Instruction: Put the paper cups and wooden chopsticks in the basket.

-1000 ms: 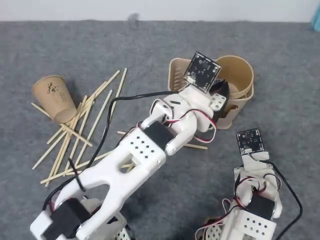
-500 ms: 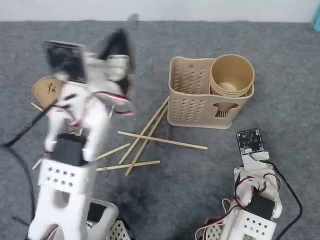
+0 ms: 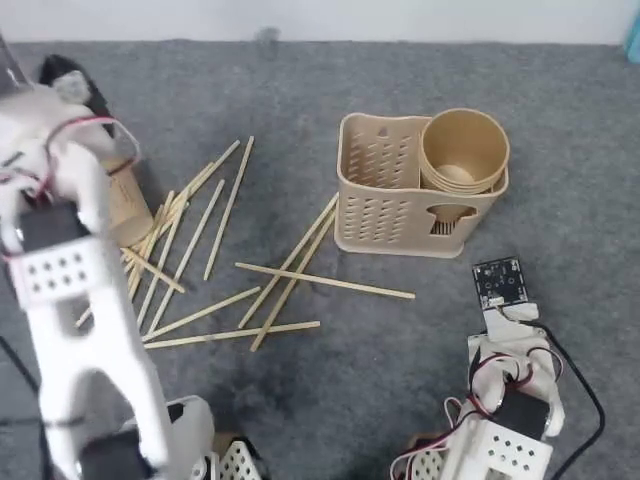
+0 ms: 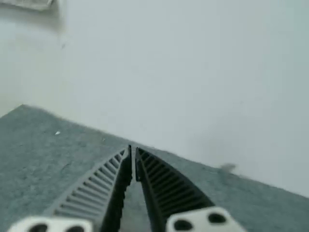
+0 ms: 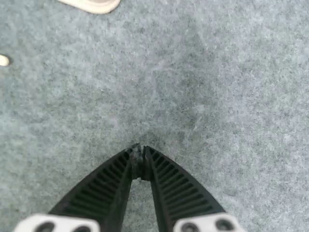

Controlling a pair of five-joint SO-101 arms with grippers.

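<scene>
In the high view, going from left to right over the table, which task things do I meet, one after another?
paper cup → loose chopsticks → basket → stacked cups in the basket's picture-right compartment

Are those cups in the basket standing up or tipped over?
Upright: the stacked paper cups sit in the basket, open mouths facing up.
</scene>
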